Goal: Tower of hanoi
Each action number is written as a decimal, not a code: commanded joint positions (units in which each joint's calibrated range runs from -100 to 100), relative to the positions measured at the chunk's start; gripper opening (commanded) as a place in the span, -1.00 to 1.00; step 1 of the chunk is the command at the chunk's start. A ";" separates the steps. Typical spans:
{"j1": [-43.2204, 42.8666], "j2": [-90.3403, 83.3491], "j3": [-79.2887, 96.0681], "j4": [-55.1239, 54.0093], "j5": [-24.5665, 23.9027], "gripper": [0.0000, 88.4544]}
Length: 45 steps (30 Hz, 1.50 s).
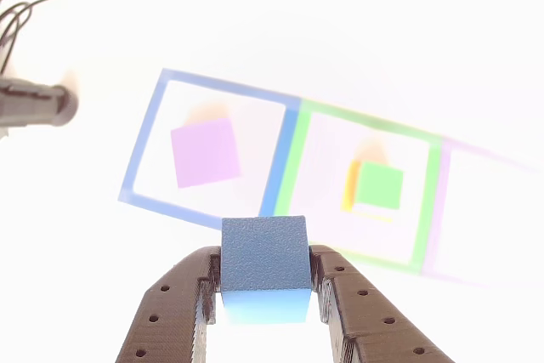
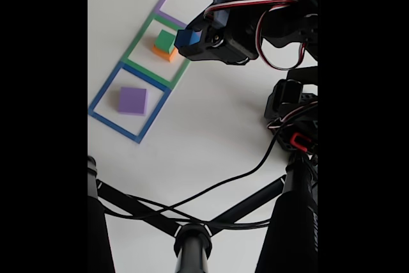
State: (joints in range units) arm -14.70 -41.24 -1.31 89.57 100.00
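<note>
Gripping the small blue cube (image 1: 263,254) between two brown perforated fingers (image 1: 174,308), with the gripper (image 1: 264,282) closed against the cube's left and right faces in the other view. Cube seen at 6 o'clock in that view, its lower face washed pale by glare; finger bases cut off by the bottom edge. Table (image 1: 357,31) overexposed to near white, so outline edges faded toward 3 o'clock.

Blue outline (image 1: 280,159) placed at 10 o'clock from the cube, enclosing the flat purple slab (image 1: 205,152). An orange smear just above the slab too blurred to identify. Green outline (image 1: 293,159) placed at 2 o'clock from the cube, enclosing a green block (image 1: 379,186) stacked on the orange block (image 1: 348,187); only a thin orange strip exposed at the green block's left side. Purple outline (image 1: 438,218) barely traceable at 3 o'clock, mostly lost in glare.

In the fixed view, blue cube (image 2: 186,38) held at the arm's (image 2: 255,23) tip, above the table, at 3 o'clock from the green-on-orange stack (image 2: 165,45); fingers hidden behind arm body. Purple slab (image 2: 133,101) lying inside the blue outline (image 2: 102,97) at 7 o'clock from the stack. Black cables (image 2: 211,190) and tripod legs (image 2: 134,206) crossing the lower foreground.
</note>
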 commanded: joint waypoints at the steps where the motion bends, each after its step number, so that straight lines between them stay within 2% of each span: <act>1: -2.95 -1.11 -2.24 -0.17 0.00 -0.95; 4: -4.67 -1.59 1.49 -2.93 0.00 -0.95; 8: -6.01 -4.02 13.67 -13.78 0.00 -0.94; 19: -7.26 -5.39 55.58 -61.63 0.00 -0.94; 29: -7.84 9.55 73.40 -99.77 0.00 -0.94; 37: -7.64 21.90 75.40 -116.37 0.00 -0.93; 45: -7.64 32.24 73.85 -126.57 0.00 -0.93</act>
State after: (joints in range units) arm -22.23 -11.19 74.59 -32.02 99.61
